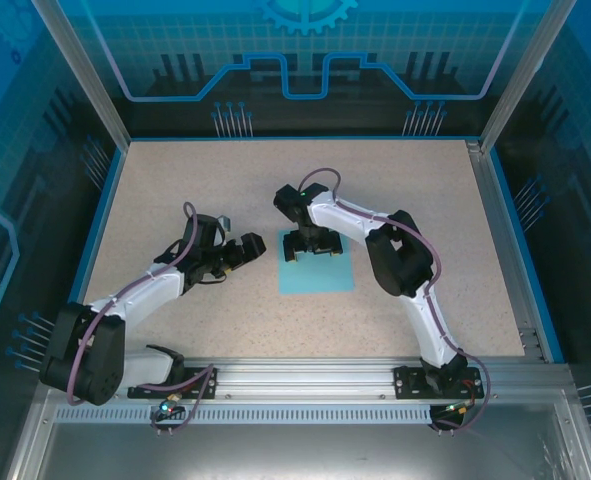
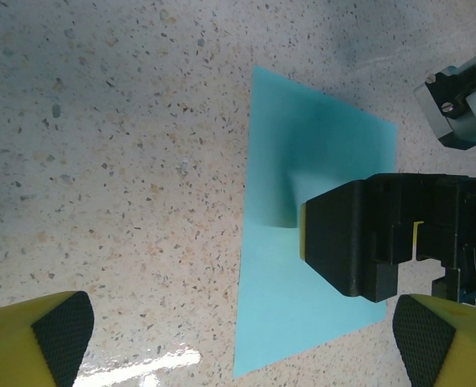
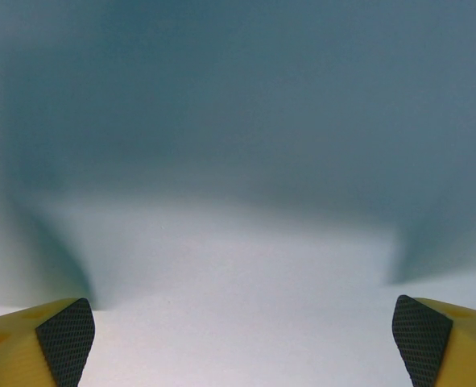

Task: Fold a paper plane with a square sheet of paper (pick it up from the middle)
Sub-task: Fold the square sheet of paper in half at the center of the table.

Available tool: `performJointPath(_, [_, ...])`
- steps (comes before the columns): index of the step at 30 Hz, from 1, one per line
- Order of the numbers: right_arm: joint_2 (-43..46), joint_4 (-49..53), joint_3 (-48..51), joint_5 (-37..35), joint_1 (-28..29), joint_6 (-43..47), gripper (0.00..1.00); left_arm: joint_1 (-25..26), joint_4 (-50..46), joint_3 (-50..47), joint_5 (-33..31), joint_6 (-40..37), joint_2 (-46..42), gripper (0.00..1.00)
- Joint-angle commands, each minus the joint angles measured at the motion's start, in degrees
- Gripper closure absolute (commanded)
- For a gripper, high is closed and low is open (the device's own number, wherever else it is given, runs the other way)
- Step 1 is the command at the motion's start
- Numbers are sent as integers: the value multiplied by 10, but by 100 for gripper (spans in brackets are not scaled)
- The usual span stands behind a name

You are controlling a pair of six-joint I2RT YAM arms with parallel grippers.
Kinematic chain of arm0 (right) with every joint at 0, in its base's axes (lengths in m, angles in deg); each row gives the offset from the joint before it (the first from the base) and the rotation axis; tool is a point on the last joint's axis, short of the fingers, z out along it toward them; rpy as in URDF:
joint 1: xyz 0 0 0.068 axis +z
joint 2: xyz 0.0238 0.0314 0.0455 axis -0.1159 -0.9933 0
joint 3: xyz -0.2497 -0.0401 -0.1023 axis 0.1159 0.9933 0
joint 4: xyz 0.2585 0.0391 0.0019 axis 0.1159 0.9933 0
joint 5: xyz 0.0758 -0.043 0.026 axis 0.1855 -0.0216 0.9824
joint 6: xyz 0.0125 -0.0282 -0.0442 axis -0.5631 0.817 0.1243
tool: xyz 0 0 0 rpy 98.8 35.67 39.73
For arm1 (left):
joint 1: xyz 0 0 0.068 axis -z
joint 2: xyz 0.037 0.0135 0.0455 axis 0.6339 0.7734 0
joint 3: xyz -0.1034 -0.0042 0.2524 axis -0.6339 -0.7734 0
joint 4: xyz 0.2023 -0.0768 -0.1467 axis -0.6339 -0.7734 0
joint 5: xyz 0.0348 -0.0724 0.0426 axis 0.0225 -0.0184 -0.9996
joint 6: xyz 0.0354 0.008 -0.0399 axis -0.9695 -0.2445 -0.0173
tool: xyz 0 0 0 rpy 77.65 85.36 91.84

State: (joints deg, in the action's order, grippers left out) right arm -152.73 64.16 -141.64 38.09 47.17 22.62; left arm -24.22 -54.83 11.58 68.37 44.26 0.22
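The square sheet of paper (image 1: 317, 274) is light blue and lies on the speckled table at its middle. My right gripper (image 1: 310, 249) points down onto the sheet's far half with its jaws wide open. In the left wrist view one of its black fingers (image 2: 358, 238) touches the sheet (image 2: 302, 322), and the paper humps up slightly beside it. The right wrist view has pale paper (image 3: 238, 266) close under the open right gripper (image 3: 244, 343). My left gripper (image 1: 257, 250) hovers open just left of the sheet, holding nothing, its tips low in its own view (image 2: 246, 355). The paper plane is out of view.
The speckled table (image 1: 175, 190) has a blue rim at the left, back and right. An aluminium rail (image 1: 305, 375) carrying both arm bases runs along the near edge. Transparent blue walls enclose the table.
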Motion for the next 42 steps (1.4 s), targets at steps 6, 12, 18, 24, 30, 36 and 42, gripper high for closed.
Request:
performJointPath(6, [-11, 5, 5, 12, -5, 1, 1, -3, 21, 6, 16, -23, -3, 1])
performJointPath(12, [-27, -11, 35, 21, -6, -14, 1, -3, 22, 6, 18, -23, -6, 1])
performJointPath(18, [-23, -4, 20, 20, -1, -7, 1, -3, 21, 7, 20, -24, -6, 1])
performJointPath(24, [25, -6, 3, 12, -6, -2, 1, -3, 17, 8, 21, -28, -11, 1])
performJointPath(30, [32, -3, 2, 5, -11, -4, 1, -3, 17, 6, 21, -29, -13, 1])
performJointPath(36, [7, -6, 7, 14, -13, -4, 1, -3, 16, 6, 21, -31, -13, 1])
performJointPath(42, [-18, -11, 11, 19, -15, -2, 1, -3, 15, 7, 21, -34, -13, 1])
